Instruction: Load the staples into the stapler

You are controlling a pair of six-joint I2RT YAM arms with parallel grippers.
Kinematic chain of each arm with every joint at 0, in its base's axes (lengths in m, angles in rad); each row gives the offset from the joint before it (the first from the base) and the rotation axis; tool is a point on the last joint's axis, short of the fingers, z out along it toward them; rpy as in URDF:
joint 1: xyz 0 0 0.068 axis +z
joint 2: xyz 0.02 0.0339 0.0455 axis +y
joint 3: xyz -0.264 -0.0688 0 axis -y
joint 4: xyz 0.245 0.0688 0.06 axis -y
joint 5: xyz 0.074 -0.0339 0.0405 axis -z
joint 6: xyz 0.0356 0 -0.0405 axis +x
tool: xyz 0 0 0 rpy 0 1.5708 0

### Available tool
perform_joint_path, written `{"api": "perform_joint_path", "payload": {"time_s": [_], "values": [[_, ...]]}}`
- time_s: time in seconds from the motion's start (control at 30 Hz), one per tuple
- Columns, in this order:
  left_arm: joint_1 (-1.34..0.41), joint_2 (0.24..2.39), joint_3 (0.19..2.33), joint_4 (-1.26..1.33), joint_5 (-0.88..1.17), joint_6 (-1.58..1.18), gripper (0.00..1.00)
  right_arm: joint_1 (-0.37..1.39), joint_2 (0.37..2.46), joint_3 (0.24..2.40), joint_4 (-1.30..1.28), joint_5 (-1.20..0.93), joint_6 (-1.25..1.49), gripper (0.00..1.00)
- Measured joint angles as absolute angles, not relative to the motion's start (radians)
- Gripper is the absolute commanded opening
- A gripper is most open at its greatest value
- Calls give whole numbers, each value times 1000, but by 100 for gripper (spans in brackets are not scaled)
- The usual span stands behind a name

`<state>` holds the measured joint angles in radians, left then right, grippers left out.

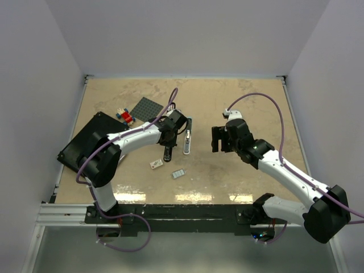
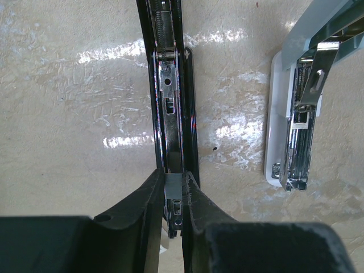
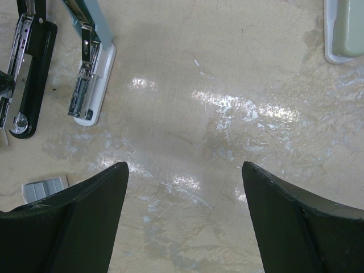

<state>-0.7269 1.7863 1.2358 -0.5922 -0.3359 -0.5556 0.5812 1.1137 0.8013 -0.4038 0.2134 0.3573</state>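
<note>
A black stapler lies open on the table, its metal channel facing up. My left gripper is right over it, fingers shut on a short grey strip of staples that lies in line with the channel's near end. A ribbed pale grey-blue block of staples lies on the table nearer the arms and also shows in the right wrist view. My right gripper hangs open and empty above bare table, to the right of both staplers.
A white and pale blue stapler lies open right of the black one. A little white box, a black board, a grey baseplate and coloured bricks are at left. A pale green object sits far right.
</note>
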Motion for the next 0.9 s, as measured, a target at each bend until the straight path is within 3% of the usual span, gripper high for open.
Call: {"api": "perform_joint_path", "payload": {"time_s": [0.7,0.9], "values": [[-727,1798,1236,-590,-332,-556,0,581,1116,802,-403,213,357,85],[-727,1799,1236,-590,-332,-556,6,581,1121,802,-403,210,357,85]]}}
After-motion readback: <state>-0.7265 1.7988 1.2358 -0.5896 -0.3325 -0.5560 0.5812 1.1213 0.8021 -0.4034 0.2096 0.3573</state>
